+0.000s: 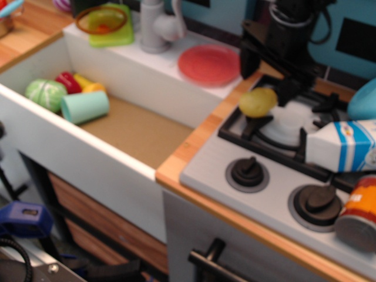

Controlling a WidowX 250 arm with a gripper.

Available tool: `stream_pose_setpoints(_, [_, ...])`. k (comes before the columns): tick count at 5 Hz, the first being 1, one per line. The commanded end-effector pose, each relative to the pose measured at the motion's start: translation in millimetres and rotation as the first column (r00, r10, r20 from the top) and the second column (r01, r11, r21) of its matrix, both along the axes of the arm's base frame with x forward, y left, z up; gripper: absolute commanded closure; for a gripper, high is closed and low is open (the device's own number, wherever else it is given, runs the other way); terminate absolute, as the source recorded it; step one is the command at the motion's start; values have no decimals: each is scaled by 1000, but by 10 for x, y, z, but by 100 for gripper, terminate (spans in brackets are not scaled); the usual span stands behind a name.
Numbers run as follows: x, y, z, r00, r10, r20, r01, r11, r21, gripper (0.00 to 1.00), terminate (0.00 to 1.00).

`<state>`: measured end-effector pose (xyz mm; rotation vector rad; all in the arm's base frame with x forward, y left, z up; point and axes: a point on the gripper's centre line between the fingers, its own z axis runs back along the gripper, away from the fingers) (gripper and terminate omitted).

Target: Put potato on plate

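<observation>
The yellow potato (258, 101) rests on the left edge of the stove grate. The red-pink plate (209, 64) lies flat on the white ledge behind the sink, left of the potato. My black gripper (267, 73) hangs just above and behind the potato, between plate and stove. Its fingers are spread, with one finger (249, 59) near the plate's right rim and the other (288, 88) over the grate. It holds nothing. The frame is blurred.
A grey faucet (155, 26) and an orange bowl on a green tray (106, 23) stand on the ledge. The sink (135, 126) holds a cabbage toy (46, 94), a teal cup (85, 106) and small toys. A milk carton (343, 144) and a can (358, 214) stand at right on the stove.
</observation>
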<state>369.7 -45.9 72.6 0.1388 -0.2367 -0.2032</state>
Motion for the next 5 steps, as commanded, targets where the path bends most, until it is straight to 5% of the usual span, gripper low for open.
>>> stream_pose_setpoints(1, [66,25,51,998,-5,56,7,999,-51,0,0])
stream_pose_setpoints(4, [-51,216,-97,998,-7,56,12,996,-91,0,0])
stream_pose_setpoints(5, [-7,259,-231,999,1,52,7,987,-162,100,0])
